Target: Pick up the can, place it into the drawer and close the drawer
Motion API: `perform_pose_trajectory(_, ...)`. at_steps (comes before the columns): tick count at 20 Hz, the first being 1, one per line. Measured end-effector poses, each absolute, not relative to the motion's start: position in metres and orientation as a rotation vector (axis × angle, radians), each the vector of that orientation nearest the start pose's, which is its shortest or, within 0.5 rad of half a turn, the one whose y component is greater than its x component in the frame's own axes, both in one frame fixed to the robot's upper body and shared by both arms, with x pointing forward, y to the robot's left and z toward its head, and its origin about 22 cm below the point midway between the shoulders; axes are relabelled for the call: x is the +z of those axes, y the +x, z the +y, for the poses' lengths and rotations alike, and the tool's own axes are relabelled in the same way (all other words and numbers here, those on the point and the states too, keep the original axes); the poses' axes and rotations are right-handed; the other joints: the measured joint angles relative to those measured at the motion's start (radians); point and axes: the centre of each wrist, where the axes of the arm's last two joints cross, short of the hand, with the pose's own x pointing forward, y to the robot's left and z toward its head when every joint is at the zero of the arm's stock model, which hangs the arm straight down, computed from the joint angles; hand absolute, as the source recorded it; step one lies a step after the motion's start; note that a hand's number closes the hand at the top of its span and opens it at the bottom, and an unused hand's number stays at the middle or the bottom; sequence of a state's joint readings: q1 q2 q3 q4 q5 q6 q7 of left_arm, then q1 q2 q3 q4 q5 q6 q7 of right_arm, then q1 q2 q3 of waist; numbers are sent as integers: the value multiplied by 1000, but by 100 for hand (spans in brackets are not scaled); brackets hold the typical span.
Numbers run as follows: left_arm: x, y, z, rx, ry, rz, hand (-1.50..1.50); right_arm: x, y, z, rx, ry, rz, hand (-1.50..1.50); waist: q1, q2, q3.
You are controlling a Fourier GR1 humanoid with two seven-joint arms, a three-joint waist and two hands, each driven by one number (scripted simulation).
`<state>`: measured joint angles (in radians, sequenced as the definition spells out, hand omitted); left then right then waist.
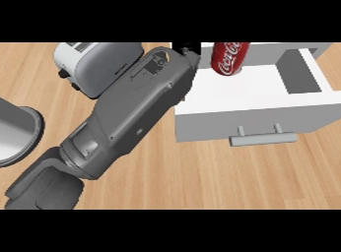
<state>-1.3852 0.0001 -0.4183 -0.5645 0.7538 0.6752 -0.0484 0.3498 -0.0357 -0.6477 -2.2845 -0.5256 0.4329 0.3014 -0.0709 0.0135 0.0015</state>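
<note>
A red cola can [230, 58] hangs tilted over the back left of the open white drawer [260, 106], its top cut off by the view's upper edge. My left forearm crosses the view from the lower left up to the can. Only a bit of the black left hand [187, 48] shows past the wrist, right beside the can and closed on it. The drawer is pulled out toward me, with its grey handle [264, 138] on the front panel. My right hand shows nowhere.
A silver toaster [93, 64] stands at the back left, partly under my forearm. A grey round vessel [6, 130] sits at the left edge. Wooden counter [224, 177] lies in front of the drawer.
</note>
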Motion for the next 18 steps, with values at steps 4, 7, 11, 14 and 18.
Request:
perform_pose_trajectory(4,192,418,-16,28,-63,-1656,-150,121,92,-359,-113,-116,-1804,-150,-7,1,1)
perform_pose_trajectory(7,184,418,-15,36,-24,-1651,-150,127,91,-354,-102,-106,-1813,-150,-19,3,1)
perform_pose_trajectory(11,178,420,-15,44,17,-1644,-150,129,92,-355,-96,-113,-1807,-150,-23,5,0)
perform_pose_trajectory(14,173,419,-15,52,40,-1641,-150,131,91,-355,-94,-112,-1814,-150,-25,5,1)
perform_pose_trajectory(18,175,420,-15,65,48,-1635,-150,132,93,-354,-93,-118,-1813,-150,-21,6,1)
